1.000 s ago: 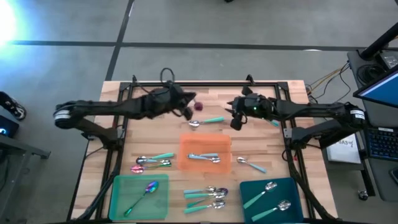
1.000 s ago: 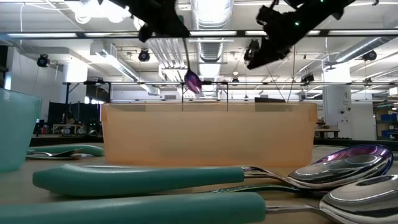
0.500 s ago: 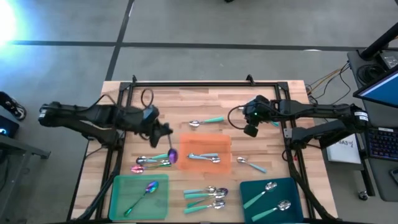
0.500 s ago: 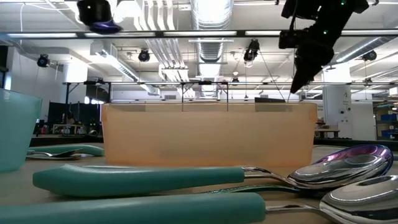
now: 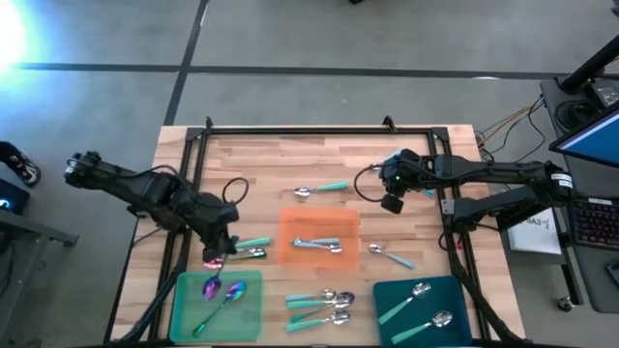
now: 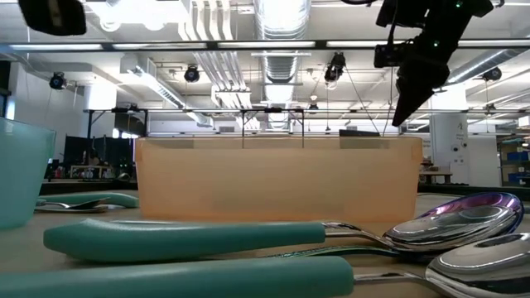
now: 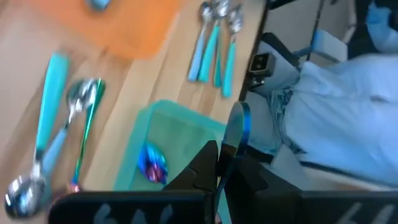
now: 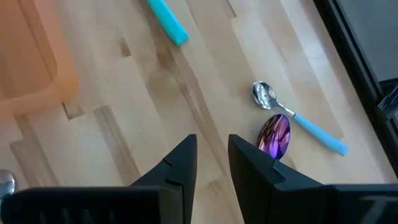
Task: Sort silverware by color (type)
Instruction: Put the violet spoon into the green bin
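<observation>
Over the far edge of the green tray (image 5: 251, 319), my left gripper (image 5: 218, 251) is shut on a spoon whose purple bowl (image 5: 211, 287) shows above the tray's far left part. A second purple-bowled spoon (image 5: 227, 298) lies in that tray. My right gripper (image 5: 392, 200) hangs open above bare wood at the table's right, nothing between its fingers (image 8: 180, 162). Beyond them lie a purple-bowled spoon (image 8: 274, 135) and a silver spoon with a light-blue handle (image 8: 298, 121). My left gripper pinches the spoon's thin handle (image 7: 220, 163) between its two fingers, which slant down from the table's left. The bowl end hangs below the gripper over the green tray. Whether the bowl touches the tray cannot be told.
The orange tray (image 5: 290, 224) at the middle holds spoons. The teal tray (image 5: 387, 290) at the near right holds two silver ones. Loose spoons lie at the far middle (image 5: 319, 188), left of the orange tray (image 5: 242, 251), right of it (image 5: 392, 255) and at the near middle (image 5: 324, 307).
My left gripper has swung from the far middle of the table toward the near left, tipping downward, and has carried the purple-bowled spoon to above the green tray. My right gripper has tipped down and shifted slightly toward the near right.
</observation>
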`<state>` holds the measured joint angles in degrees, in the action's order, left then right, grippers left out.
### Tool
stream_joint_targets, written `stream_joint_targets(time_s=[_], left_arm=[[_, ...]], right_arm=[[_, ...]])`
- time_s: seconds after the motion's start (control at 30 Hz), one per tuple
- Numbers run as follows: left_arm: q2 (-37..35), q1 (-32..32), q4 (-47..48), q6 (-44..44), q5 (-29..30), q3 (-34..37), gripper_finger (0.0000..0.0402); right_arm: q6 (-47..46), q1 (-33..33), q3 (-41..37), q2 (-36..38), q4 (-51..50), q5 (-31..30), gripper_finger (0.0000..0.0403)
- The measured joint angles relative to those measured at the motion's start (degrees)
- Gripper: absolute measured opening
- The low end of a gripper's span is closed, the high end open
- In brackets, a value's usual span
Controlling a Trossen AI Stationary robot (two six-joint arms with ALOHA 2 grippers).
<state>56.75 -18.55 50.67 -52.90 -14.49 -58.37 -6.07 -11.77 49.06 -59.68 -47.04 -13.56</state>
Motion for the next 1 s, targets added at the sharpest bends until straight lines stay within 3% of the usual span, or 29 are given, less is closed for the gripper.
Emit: stream_joint_targets(time_s=[0.23,0.6,1.0], left_arm=[[2.78,-0.53,1.03,-6.99,-6.64,0.0,0.0],[10.46,-5.91,1.01,-10.26,-9.12,0.0,0.0],[17.02,-6.55,0.85,-12.16,-12.25,0.0,0.0]], right_arm=[[0.02,0.0,0.0,0.0,-1.21,-0.01,0.0082],[0.04,0.0,0.0,0.0,-4.38,0.0,0.0082],[-3.04,0.0,0.0,0.0,-5.51,0.0,0.0082]])
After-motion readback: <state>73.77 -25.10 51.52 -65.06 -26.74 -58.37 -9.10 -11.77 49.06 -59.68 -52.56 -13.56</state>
